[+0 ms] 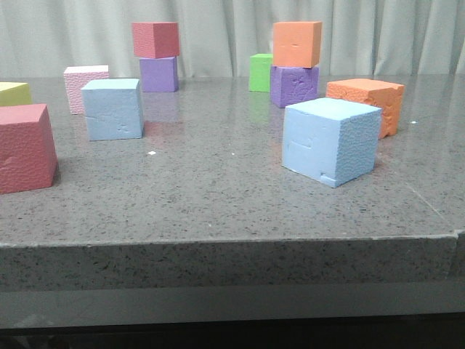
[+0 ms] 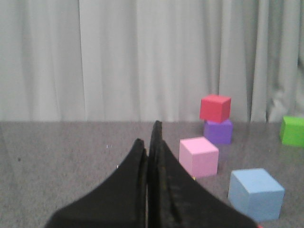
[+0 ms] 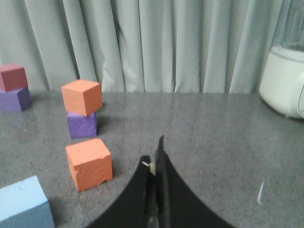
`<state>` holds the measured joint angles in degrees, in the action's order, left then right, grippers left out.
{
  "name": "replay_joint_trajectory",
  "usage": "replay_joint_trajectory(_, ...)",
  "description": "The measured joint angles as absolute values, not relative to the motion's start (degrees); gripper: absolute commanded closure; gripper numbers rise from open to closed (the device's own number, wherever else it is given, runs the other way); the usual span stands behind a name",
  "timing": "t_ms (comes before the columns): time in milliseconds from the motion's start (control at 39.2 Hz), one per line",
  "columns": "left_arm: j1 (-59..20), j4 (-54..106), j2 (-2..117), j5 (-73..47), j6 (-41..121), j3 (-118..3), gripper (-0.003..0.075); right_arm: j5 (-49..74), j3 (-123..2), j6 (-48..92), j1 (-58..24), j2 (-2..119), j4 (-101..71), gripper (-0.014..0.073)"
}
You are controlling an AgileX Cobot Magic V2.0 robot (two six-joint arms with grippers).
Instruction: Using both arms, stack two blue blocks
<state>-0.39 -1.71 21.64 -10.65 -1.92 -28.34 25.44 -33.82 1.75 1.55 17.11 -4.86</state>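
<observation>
While both arms sit off the blocks, the two blue blocks rest apart on the grey stone table [image 1: 218,189]. Left blue block [image 1: 112,109] stands mid-table on the left, just in front of a pink cube [image 1: 85,87]. Right blue block [image 1: 331,141] is nearer the front edge on the right, turned corner-on, notch at its bottom front corner. An orange cube [image 1: 367,102] sits just behind and right of it.

Left gripper [image 2: 151,137]: fingers pressed together, nothing between them, raised above bare table. Its wrist view shows the left blue block ahead, pink cube next to it, and a red cube [image 2: 215,108] stacked on a purple cube [image 2: 218,131] further back.

Right gripper [image 3: 154,154]: fingers also closed tight, empty, over bare table. Its wrist view catches the right blue block at the frame corner, the orange cube near it, and another orange cube [image 3: 82,97] stacked on a purple cube [image 3: 82,125].

Other items: green cube [image 1: 261,72] at the back, big red cube [image 1: 25,147] at front left, yellow cube [image 1: 13,93] at the left edge, white appliance [image 3: 285,78] by the curtain [image 1: 232,29]. Neither gripper shows in the front view.
</observation>
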Motion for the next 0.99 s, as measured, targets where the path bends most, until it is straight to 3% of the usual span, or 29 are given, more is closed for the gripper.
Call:
replay_joint_trajectory(255, -0.4, -1.8, 32.3, -16.0, -1.9, -33.2, 0.0740, 31.7, -39.4, 1.8, 1.6, 27.9, -6.5, 0.0653)
replay_joint_trajectory(332, -0.4, -1.8, 32.5, -16.1, -1.9, -33.2, 0.0714, 31.8, -39.4, 1.8, 1.6, 28.3, -7.0, 0.0545)
replay_joint_trajectory(383, -0.4, -1.8, 32.5, -15.9, -1.9, -33.2, 0.0632, 31.8, -39.5, 1.7, 1.6, 28.3, -7.1, 0.0416)
replay_joint_trajectory(485, -0.4, -1.8, 32.5, -15.4, -1.9, -33.3, 0.0332, 31.9, -39.5, 1.7, 1.6, 28.3, -7.2, 0.0081)
replay_joint_trajectory(561, -0.4, -1.8, 32.6, -15.2, -1.9, -33.3, 0.0136, 31.9, -39.5, 1.7, 1.6, 28.3, -7.2, -0.0076)
replay_joint_trajectory(638, -0.4, -1.8, 32.6, -15.2, -1.9, -33.3, 0.0013, 31.9, -39.5, 1.7, 1.6, 28.3, -7.3, -0.0048)
replay_joint_trajectory(740, -0.4, -1.8, 32.6, -14.9, -1.9, -33.3, 0.0049, 31.9, -39.5, 1.7, 1.6, 28.6, -7.7, -0.0051)
replay_joint_trajectory(995, -0.4, -1.8, 32.6, -14.7, -1.9, -33.3, 0.0051, 31.9, -40.1, 1.7, 1.6, 35.2, -10.9, -0.0051)
